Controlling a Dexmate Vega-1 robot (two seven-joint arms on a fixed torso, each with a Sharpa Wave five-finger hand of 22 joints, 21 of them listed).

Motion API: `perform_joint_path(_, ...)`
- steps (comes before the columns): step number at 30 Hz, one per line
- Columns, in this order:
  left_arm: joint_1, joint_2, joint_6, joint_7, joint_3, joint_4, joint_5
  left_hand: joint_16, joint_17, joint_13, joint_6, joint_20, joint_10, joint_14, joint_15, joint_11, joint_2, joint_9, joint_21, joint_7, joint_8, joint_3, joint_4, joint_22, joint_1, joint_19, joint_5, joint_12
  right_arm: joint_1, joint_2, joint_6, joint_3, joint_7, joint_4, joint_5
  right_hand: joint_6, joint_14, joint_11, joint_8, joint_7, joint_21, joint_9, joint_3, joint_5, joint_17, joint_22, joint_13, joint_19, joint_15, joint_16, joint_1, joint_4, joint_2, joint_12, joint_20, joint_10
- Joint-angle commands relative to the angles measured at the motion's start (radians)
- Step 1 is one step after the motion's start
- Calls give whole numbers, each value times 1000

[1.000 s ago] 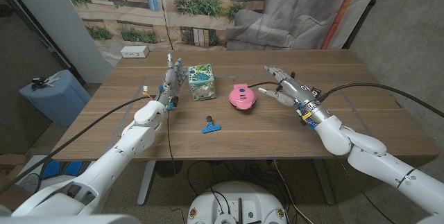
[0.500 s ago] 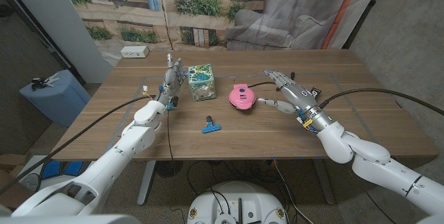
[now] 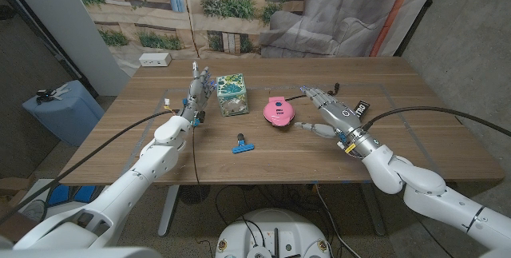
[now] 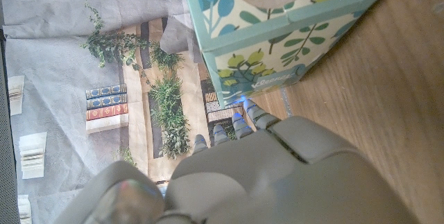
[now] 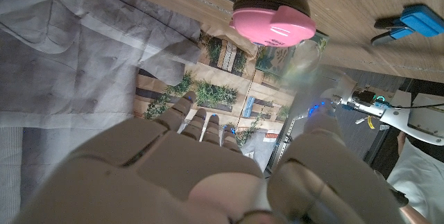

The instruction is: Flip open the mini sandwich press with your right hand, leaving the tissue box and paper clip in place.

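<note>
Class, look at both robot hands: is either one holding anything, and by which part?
Nothing is held. The right hand is open beside the pink sandwich press; the left hand stands empty beside the tissue box.

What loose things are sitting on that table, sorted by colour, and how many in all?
Pink: 1, the mini sandwich press
Teal patterned: 1, the tissue box
Blue: 1, the paper clip
White: 1, the power strip at the far edge
Black: 1, the small item with white lettering
Total: 5
</note>
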Motion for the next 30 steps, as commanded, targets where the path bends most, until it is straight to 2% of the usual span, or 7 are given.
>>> perform_joint_path(1,0,0,0,0,0,0,0,3,3,2,-34,-3,-6,-7,-37,0,52,4,6,-8,5,-8,1,3,0,3,5,6,32,16,-97,-57,64,-24,-63,-14,-11,-12,9,1,-5,1,8,-8,-9,2,-8,-38,-4,8,35,-9,-8,5,-12,-8)
perform_joint_path(5,0,0,0,0,0,0,0,3,3,2,-33,-4,-6,-7,-37,-3,52,4,6,-8,6,-8,1,3,0,3,5,6,49,17,-106,-79,73,-16,-87,-10,-11,-18,14,17,-9,1,13,-11,-19,2,-16,-75,-5,10,51,-7,-13,8,-8,-4)
perform_joint_path(13,0,0,1,0,0,0,0,3,3,2,-33,-3,-7,-7,-37,-2,52,4,6,-8,5,-8,1,3,0,4,5,6,86,19,-115,-123,88,4,-138,-14,15,-20,15,32,-4,2,20,-14,-33,2,-26,-102,0,20,72,-6,-20,16,-3,22)
perform_joint_path(21,0,0,0,0,0,0,0,3,3,2,-33,-3,-5,-7,-37,1,52,4,6,-8,5,-8,1,3,0,3,5,7,111,25,-115,-158,103,26,-162,4,23,-12,24,53,1,2,27,-16,-44,2,-34,-107,1,22,93,-7,-30,20,-7,40)
perform_joint_path(24,0,0,0,0,0,-1,0,3,3,2,-34,-3,-7,-8,-37,0,52,4,6,-8,5,-8,1,3,0,3,5,6,114,37,-128,-172,73,41,-192,5,22,-12,24,55,3,2,27,-16,-46,2,-35,-106,2,21,95,-6,-32,20,-8,42)
perform_joint_path(30,0,0,1,0,0,-1,0,3,3,2,-33,-3,-6,-8,-36,1,52,4,6,-8,5,-8,1,3,0,4,5,7,130,52,-146,-197,71,59,-214,40,43,-14,34,57,16,2,32,-16,-60,2,-41,-73,1,27,115,-4,-44,29,-13,81)
